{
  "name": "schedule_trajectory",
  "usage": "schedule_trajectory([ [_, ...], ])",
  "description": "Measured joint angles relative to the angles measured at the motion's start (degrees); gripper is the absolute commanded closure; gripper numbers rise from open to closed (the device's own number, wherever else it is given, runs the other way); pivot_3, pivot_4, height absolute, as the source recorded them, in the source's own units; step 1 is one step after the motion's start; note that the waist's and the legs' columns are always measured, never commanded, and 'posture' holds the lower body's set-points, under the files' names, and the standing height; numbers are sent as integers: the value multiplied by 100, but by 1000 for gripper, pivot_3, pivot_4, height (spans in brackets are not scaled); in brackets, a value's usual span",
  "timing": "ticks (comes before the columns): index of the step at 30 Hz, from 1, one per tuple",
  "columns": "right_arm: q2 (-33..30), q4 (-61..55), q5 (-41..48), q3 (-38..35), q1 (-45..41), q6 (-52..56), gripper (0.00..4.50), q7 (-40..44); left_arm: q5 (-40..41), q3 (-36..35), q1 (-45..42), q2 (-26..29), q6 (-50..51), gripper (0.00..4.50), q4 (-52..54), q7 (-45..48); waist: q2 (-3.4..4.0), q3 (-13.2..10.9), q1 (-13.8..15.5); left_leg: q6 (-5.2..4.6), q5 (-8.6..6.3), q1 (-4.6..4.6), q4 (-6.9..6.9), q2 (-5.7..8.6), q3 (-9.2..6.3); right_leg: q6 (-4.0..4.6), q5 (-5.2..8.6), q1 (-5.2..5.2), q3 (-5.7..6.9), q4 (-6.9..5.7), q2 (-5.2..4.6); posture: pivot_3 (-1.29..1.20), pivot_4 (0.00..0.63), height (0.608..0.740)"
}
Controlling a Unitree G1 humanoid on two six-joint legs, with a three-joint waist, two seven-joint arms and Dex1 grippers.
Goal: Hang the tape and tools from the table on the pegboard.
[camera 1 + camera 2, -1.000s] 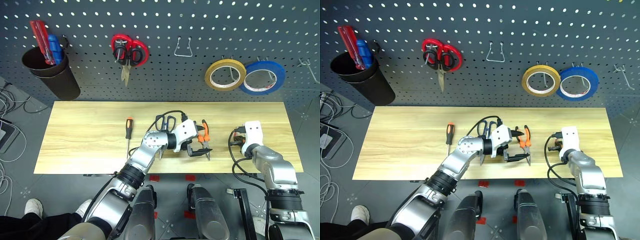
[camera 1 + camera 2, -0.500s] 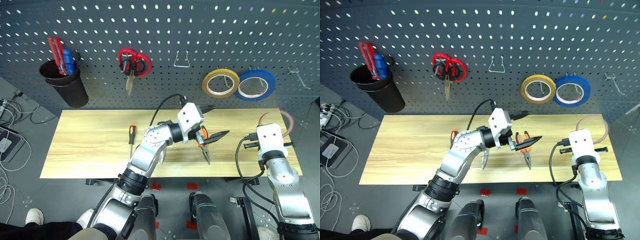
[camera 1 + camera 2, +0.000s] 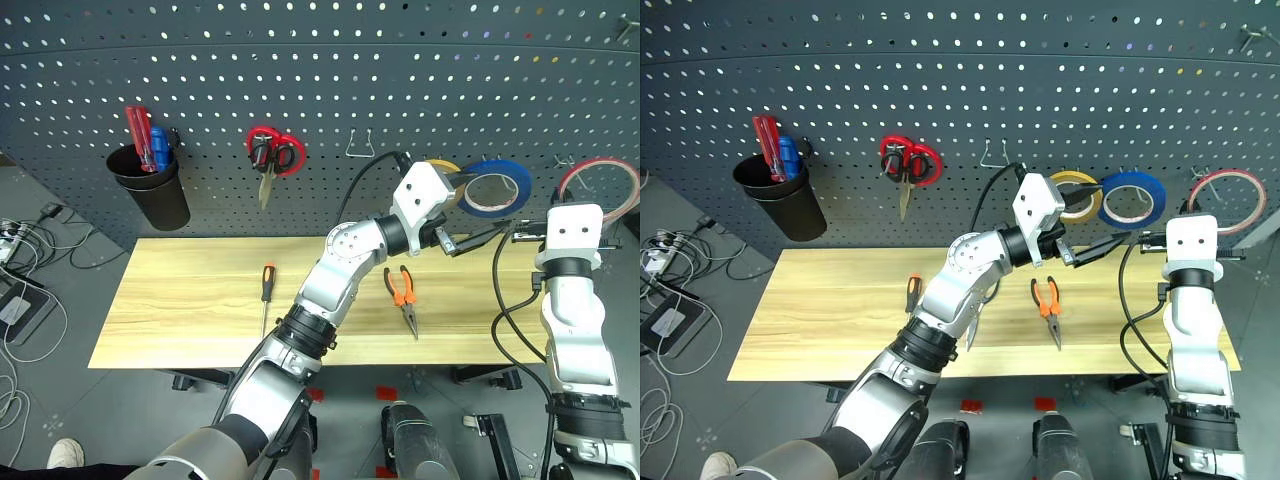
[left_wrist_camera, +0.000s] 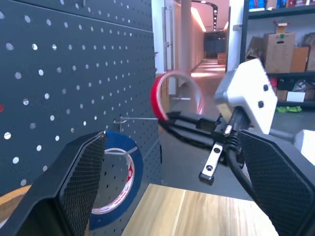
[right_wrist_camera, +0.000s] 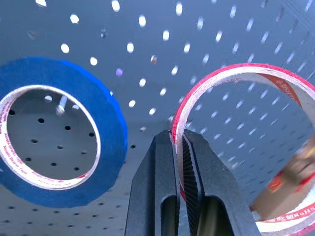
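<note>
My right gripper (image 5: pixel 178 135) is shut on the rim of the red tape (image 3: pixel 600 185) and holds it upright close to the pegboard (image 3: pixel 300 80), just right of the blue roll (image 3: pixel 497 187). My left gripper (image 4: pixel 172 147) is open and empty. It is raised in front of the yellow roll (image 3: pixel 1080 190) and points right toward the right gripper (image 4: pixel 170 118). On the table (image 3: pixel 180 300) lie the orange-and-black screwdriver (image 3: pixel 266 290) and the orange pliers (image 3: pixel 404 295). A steel scissors blade (image 3: pixel 969 335) peeks out under my left arm; the rest is hidden.
Red-handled scissors (image 3: pixel 272 155) hang on the pegboard, with a bare wire hook (image 3: pixel 365 148) to their right. At the left hangs a black cup (image 3: pixel 155 195) holding red and blue screwdrivers. A thin metal hook (image 4: pixel 133 118) sticks out beside the red tape. Cables lie on the floor at far left.
Both arms have risen from the table. The right gripper lifted the red tape up to the pegboard; the left gripper left the pliers and swung up and right. The camera tilted upward.
</note>
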State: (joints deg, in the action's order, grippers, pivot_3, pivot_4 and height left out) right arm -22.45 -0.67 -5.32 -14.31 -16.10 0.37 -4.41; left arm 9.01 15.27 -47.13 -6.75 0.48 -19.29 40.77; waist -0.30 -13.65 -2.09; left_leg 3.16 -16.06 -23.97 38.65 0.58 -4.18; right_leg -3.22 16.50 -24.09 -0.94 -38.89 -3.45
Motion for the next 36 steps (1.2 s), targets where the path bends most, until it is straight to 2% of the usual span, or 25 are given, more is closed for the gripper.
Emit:
schedule_trajectory([
  [6, -165, 1218, 515, -306, -717, -407, 4471, 338, 30, -6, -106, -26, -75, 0, -195, 12, 7, 5, -12, -2, -1, 1, 5, -1, 5, 0, 0, 0, -2, -5, 0, -61, 140, 740],
  [14, -201, 2230, 984, -473, -1381, -619, 4471, 604, 124, -2, -229, -56, -42, 0, -709, -49, 24, 19, -31, -5, -2, 2, 8, -4, 12, 0, 0, 0, -4, -9, 1, -51, 155, 740],
  [28, -151, 2275, 1278, -490, -1267, -387, 36, 578, 192, -7, -348, -60, 26, 0, -1010, -137, 27, 21, -30, -8, -3, 2, 13, -5, 15, 0, 0, 0, -4, -15, 1, -53, 170, 740],
  [36, 78, 349, 1319, -437, 70, 765, 36, 490, 195, 33, -105, -23, 41, 0, -720, -72, 31, 23, -67, -14, -7, 5, 16, -9, 21, 0, 0, 0, -14, -19, 2, -74, 213, 740],
])
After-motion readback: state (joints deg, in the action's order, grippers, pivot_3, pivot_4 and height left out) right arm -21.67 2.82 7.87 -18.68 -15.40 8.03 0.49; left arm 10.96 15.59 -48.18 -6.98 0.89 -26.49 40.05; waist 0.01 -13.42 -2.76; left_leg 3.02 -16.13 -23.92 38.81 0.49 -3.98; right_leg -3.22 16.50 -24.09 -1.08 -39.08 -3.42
